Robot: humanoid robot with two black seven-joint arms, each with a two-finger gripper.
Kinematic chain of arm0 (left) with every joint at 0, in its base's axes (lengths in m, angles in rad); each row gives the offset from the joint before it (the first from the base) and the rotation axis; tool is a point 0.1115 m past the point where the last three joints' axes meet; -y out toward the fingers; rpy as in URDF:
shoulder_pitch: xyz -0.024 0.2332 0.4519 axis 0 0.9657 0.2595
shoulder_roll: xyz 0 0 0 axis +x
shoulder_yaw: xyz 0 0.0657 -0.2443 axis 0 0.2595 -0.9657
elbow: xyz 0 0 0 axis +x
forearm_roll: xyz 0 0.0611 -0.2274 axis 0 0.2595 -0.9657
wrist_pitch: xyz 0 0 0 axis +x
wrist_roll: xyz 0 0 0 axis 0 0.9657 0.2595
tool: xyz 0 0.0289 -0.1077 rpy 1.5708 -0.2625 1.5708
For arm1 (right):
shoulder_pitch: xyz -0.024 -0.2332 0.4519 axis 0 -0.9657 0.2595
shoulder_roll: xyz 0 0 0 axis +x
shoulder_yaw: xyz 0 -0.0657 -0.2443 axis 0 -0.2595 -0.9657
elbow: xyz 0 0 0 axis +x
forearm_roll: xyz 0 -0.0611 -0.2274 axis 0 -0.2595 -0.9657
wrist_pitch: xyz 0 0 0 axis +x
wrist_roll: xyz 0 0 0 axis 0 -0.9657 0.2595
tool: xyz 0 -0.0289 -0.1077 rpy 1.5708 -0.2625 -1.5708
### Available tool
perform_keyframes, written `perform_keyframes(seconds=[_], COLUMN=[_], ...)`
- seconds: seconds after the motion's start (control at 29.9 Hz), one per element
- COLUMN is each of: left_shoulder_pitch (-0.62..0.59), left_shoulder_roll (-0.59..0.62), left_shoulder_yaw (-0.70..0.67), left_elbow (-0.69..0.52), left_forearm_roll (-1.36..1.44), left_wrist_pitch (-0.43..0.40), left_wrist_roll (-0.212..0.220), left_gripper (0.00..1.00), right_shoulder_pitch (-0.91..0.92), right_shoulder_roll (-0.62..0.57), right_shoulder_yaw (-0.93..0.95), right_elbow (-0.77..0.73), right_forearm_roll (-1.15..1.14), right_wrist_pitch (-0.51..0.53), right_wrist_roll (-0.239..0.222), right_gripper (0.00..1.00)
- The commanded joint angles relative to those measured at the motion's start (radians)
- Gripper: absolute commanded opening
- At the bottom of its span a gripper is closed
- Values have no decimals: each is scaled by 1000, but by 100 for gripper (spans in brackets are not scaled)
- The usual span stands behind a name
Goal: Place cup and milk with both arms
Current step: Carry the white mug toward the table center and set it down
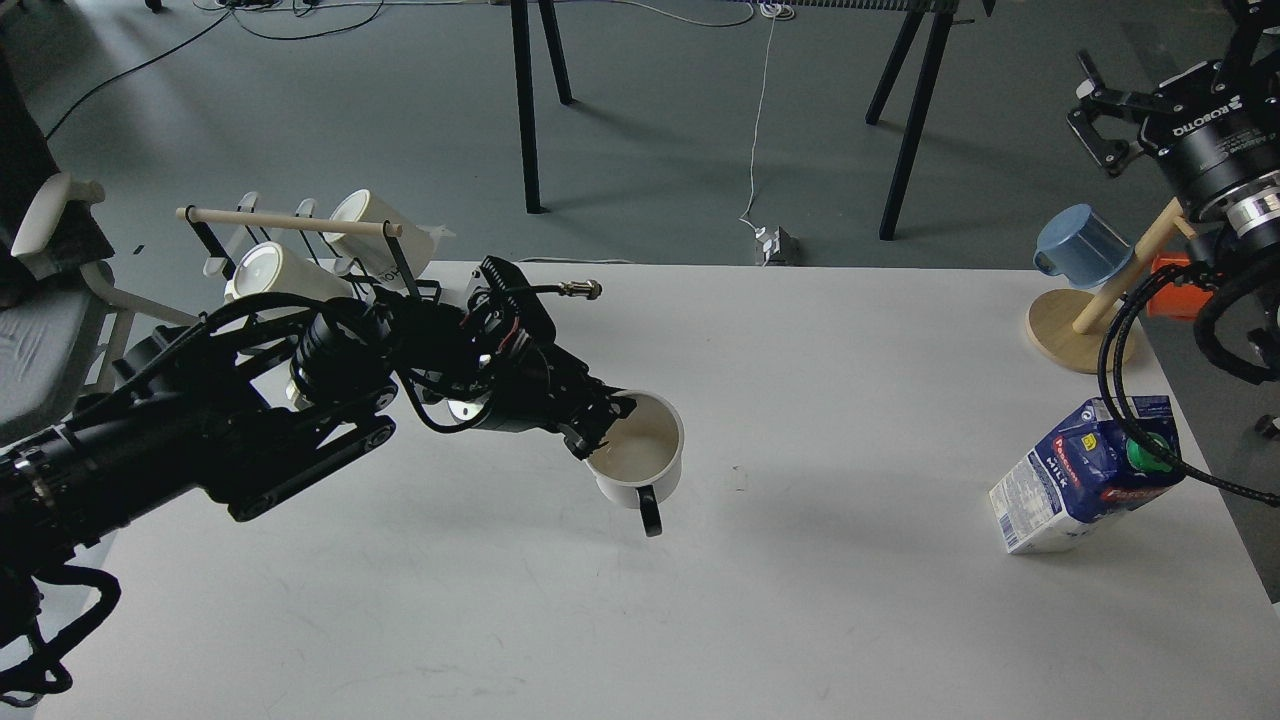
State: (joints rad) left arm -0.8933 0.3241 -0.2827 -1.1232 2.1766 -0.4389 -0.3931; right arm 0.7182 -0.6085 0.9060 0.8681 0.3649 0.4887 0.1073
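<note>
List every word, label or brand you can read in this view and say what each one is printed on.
"ROBOTIQ": white letters on the black body of the right claw, seen upside down.
"MILK": on the blue side of the milk; the red brand band above it and the fine print on its white panel are too blurred to read.
Dark letters on a white lettered mug on the rack: mostly hidden, unreadable.
The cup in the left claw: no text.

Beyond my white table (850,620) lies a grey-green floor (300,120), crossed by black cables (130,70) and one white cord (765,100) ending at a power strip (773,245). Black trestle legs (525,100) stand on it, casting soft shadows. A grey chair (45,300) sits at the left edge.
</note>
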Motion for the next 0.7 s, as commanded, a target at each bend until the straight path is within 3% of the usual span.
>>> perform_keyframes(seconds=[0.0,0.33,0.5,0.67], left_shoulder_pitch=[2,34,34,34], left_shoulder_roll=[-62,-198,-204,-208], left_shoulder_yaw=[33,69,57,59], left_elbow=[25,126,163,169], left_forearm_roll=[5,5,5,5], left_wrist_pitch=[-1,28,49,63], left_wrist_roll=[30,39,68,82], left_gripper=[6,10,30,34], right_shoulder_pitch=[6,6,4,-2], right_shoulder_roll=[3,0,0,-2], right_shoulder_yaw=[-6,-13,-13,-15], right_elbow=[-3,-15,-15,-14], right_forearm_roll=[0,0,0,0], right_wrist_pitch=[0,0,0,0], right_wrist_roll=[2,0,0,-1], right_gripper=[99,99,99,99])
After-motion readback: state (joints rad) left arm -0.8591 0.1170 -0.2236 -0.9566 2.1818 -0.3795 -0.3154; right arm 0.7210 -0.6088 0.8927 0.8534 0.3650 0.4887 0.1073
